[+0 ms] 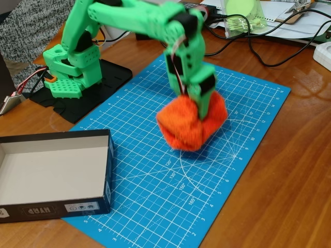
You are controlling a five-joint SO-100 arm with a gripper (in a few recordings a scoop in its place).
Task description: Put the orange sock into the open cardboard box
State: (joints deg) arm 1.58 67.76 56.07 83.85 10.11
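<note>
The orange sock (pixel 189 124) is a bright fuzzy bundle bunched up over the middle of the blue cutting mat (pixel 170 196). My green gripper (pixel 199 106) comes down on it from above and is shut on it, one finger (pixel 203 103) pressed into the cloth. The sock looks slightly blurred, and I cannot tell whether it hangs just above the mat or rests on it. The open cardboard box (pixel 54 173) stands at the lower left, dark outside and pale inside, with nothing in it, well to the left of the sock.
The arm's base (pixel 70 70) sits on a black plate at the back left. Cables (pixel 258 46), papers and a green object (pixel 243 15) lie along the back edge. Bare wooden table runs along the right side of the mat.
</note>
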